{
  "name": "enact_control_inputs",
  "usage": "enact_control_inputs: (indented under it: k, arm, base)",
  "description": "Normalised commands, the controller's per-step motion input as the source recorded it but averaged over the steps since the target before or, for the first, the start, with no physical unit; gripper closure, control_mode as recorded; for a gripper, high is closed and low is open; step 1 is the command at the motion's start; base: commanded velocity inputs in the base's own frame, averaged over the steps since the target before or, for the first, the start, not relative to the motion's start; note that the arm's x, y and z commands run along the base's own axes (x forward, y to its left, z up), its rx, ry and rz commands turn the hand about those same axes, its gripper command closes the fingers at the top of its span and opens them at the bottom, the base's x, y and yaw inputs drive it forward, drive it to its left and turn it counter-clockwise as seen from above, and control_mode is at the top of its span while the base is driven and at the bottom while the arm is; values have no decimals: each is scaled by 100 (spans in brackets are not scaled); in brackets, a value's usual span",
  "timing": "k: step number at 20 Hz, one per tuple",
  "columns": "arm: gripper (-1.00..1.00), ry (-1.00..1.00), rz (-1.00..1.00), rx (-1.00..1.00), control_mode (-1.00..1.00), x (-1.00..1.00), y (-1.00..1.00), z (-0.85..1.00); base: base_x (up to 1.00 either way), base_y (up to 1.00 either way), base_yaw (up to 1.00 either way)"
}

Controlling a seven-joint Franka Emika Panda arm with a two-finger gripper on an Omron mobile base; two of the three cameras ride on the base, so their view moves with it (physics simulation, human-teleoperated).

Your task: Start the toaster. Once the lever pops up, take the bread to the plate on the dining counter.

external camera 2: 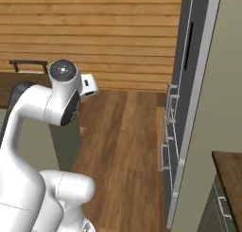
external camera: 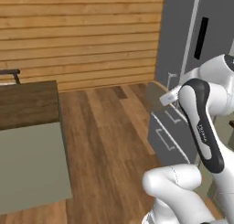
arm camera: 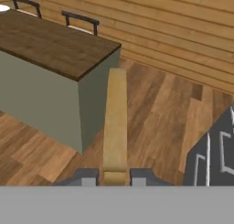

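In the left base view the dining worktop lies to the left across the wooden floor. In the right base view the arm stands raised before the tall grey cabinets. In the hand view the tool pinches the bread edge-on, its long axis pointing away. The plate sits at the worktop's far corner, up and to the left of the tool.

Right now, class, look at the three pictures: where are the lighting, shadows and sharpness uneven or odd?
Hand view: the bread, edge-on between the fingertips, is soft and blurred, with no clear shadow on the floor. Left base view: even flat light, the dining counter slightly blurred. Right base view: no glare on the dark cabinet front; the wood wall evenly lit.
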Motion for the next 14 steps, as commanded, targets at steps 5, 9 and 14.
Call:
enact_control_inputs:
  k: [5, 9, 14]
  arm:
    - [100, 0, 0, 0, 100, 0, 0, 0]
    - [100, 0, 0, 0, 100, 0, 0, 0]
    - [100, 0, 0, 0, 100, 0, 0, 0]
  base:
    - [100, -8, 0]
    - [100, 0, 0]
    - [100, 0, 2]
